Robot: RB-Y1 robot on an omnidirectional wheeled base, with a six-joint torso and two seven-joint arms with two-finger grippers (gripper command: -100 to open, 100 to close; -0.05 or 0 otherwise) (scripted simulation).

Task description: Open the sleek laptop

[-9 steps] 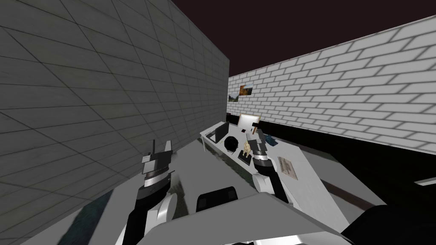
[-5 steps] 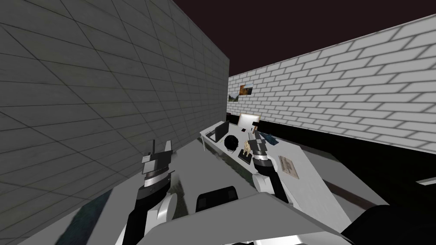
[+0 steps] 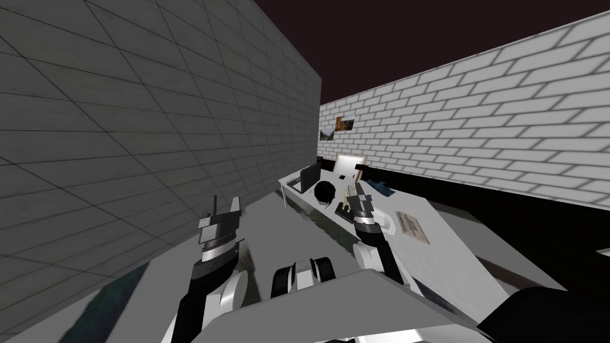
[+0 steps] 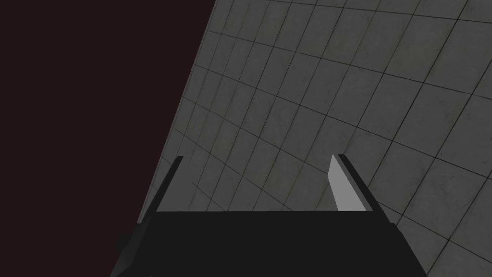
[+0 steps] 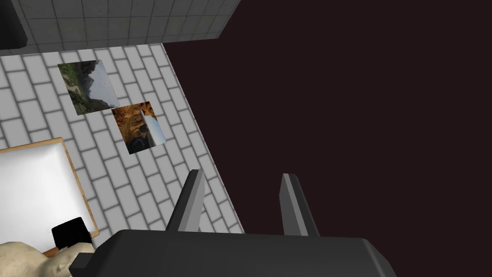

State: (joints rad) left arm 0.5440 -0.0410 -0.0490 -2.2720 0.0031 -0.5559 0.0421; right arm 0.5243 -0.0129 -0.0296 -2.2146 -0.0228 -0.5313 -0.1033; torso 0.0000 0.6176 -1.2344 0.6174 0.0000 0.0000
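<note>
**A:** What has shifted since a moment ago?

**B:** Only my own view. The whole head picture has swung a little, so the move is mine. Nothing on the desk [image 3: 453, 262] has moved, and both arms keep their pose.

**A:** The pincers?

**B:** The right gripper [image 3: 359, 199] hangs over the desk, fingers parted with nothing between them, aimed up at the brick wall [image 3: 476, 119]. The left gripper [image 3: 224, 201] is raised beside the grey tiled wall [image 3: 119, 149], off the desk, spread wide and empty.

**A:** Outward from the right one?

**B:** A beige figurine [image 5: 24, 259] sits just beside it, then a black round object [image 3: 324, 192]. Past that is the laptop [image 3: 309, 177], a dark panel at the desk's far left end, ahead and left of that gripper. I judge the right arm the nearer.

**A:** How does it lie?

**B:** Its long edge seems to run across the desk's width, with the dark face turned back toward me. Whether the lid is part-raised, I cannot tell.
</note>
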